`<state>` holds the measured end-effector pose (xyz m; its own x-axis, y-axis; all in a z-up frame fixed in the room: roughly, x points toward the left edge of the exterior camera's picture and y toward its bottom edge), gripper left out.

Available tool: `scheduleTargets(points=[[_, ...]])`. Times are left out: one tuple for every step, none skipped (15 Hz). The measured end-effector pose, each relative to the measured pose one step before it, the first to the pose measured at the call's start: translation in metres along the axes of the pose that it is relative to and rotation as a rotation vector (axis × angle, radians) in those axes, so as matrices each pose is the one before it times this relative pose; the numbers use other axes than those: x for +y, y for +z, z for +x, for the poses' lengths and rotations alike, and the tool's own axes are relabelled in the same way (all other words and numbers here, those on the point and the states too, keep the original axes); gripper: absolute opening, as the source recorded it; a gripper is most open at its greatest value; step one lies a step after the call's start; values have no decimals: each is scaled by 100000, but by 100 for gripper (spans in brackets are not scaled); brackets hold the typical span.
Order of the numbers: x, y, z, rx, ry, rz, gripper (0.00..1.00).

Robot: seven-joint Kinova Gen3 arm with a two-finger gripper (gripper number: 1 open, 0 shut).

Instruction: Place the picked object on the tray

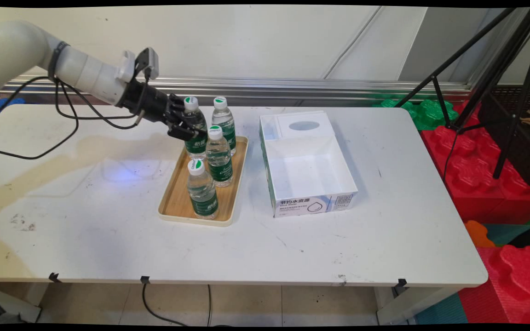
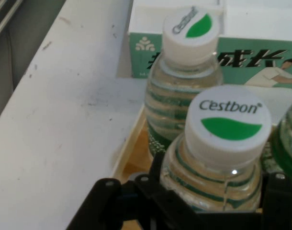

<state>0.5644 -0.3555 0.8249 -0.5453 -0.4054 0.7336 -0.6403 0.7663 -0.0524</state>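
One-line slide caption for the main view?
The tool closes around the rear-left water bottle among four on a wooden tray, beside an open white box.

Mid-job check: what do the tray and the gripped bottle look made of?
Tray: seemingly wood or bamboo, matte tan grain with a pale rim. Bottle in the gripper: clear ribbed plastic, glossy, with a white plastic cap and a green label.

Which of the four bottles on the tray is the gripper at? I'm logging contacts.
The back-left bottle, nearest the arm. The gripper has its fingers around its body; the hand view shows its cap between them. The other three stand free on the tray.
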Motion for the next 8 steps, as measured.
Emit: scheduleTargets(points=[[-161,539,-262,-68,-311,-18,0],[-134,480,-249,-49,-363,-60,0],[-95,348,-203,-8,-400,-44,0],[-49,188,-120,45,-263,-58,0],[-50,265,-178,21,-347,-156,100],[-33,160,-119,-12,-245,-119,100],[-30,151,-132,153,-313,-75,100],[-36,181,-53,182,-220,-280,100]])
